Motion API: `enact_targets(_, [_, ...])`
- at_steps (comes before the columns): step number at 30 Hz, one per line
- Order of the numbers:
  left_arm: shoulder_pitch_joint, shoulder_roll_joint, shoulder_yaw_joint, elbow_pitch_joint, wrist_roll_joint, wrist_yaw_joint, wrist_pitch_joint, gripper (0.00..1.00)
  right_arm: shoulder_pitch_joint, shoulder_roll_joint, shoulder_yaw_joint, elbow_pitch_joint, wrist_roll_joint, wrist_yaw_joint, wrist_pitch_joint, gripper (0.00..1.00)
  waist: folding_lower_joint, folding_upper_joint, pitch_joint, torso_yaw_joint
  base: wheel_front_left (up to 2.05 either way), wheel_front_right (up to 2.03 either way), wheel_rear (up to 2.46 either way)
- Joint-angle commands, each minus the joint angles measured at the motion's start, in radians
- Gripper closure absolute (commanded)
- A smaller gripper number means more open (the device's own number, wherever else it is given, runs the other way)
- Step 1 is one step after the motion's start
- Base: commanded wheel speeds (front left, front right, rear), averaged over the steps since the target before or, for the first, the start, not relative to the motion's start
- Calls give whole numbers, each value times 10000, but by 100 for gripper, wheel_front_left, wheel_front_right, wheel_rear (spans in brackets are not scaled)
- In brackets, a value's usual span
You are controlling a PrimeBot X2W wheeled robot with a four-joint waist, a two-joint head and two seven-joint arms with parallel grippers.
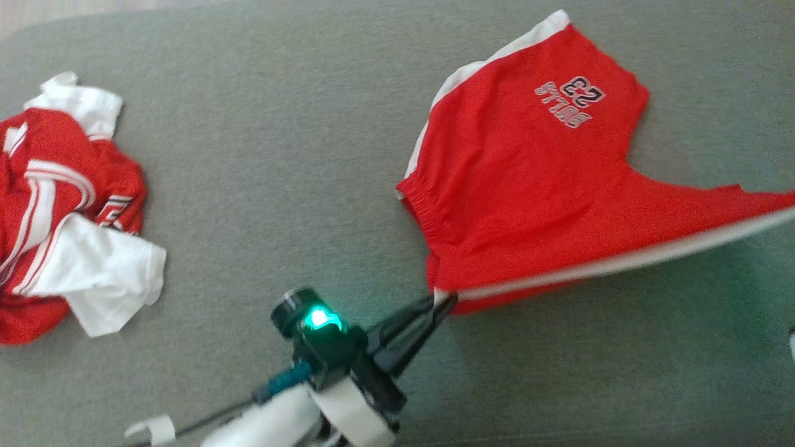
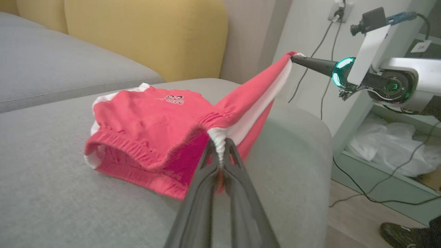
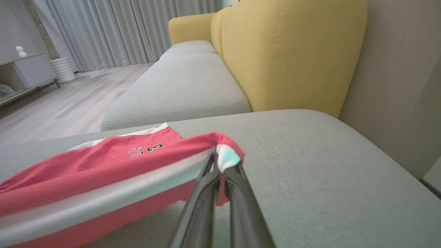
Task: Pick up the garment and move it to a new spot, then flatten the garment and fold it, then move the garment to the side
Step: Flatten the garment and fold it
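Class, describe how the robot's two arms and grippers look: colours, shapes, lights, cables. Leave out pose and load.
The left gripper and right gripper each have two long, dark, tapering fingers. Behind the left one: a black housing with a green light, a teal plug and a white forearm. Behind the right: a teal glowing ring, a white bracket and a small black camera.

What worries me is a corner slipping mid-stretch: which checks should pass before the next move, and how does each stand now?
1. Left jaws shut on the waistband corner of the shorts: ok.
2. Right jaws shut on the hem corner: ok.
3. White stripe taut between both grips: ok.
4. Shorts lying flat on the cushion: not ok, near side lifted.
5. Crumpled garment apart from the shorts: ok.
6. How much fabric sits inside either grip: cannot tell.
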Motion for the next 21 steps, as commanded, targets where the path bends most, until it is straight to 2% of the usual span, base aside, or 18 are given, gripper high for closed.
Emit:
enact_targets(1, [-792,-51,571,-227,-194,-71,-53,100,-903,-384,97,-281,-50,65,402,100,2,-1,274,336,0,0,0])
enact_targets(5, [-1761,-634,819,405,-664,-265,-9,100,-2514,-778,584,476,-147,65,1131,100,2,-1,762,851,0,0,0])
enact_targets(6, [-1761,-634,819,405,-664,-265,-9,100,-2514,-778,584,476,-147,65,1131,100,2,-1,762,851,0,0,0])
enact_targets(12, [-2945,-1358,988,1634,-1391,-415,112,100,-5003,-1245,1784,2208,-316,65,1573,100,2,-1,1310,1337,0,0,0])
enact_targets(21, [-3784,-1828,889,2765,-2319,-476,80,100,-7783,-1314,3689,4567,-399,65,1549,100,2,-1,1910,1776,0,0,0])
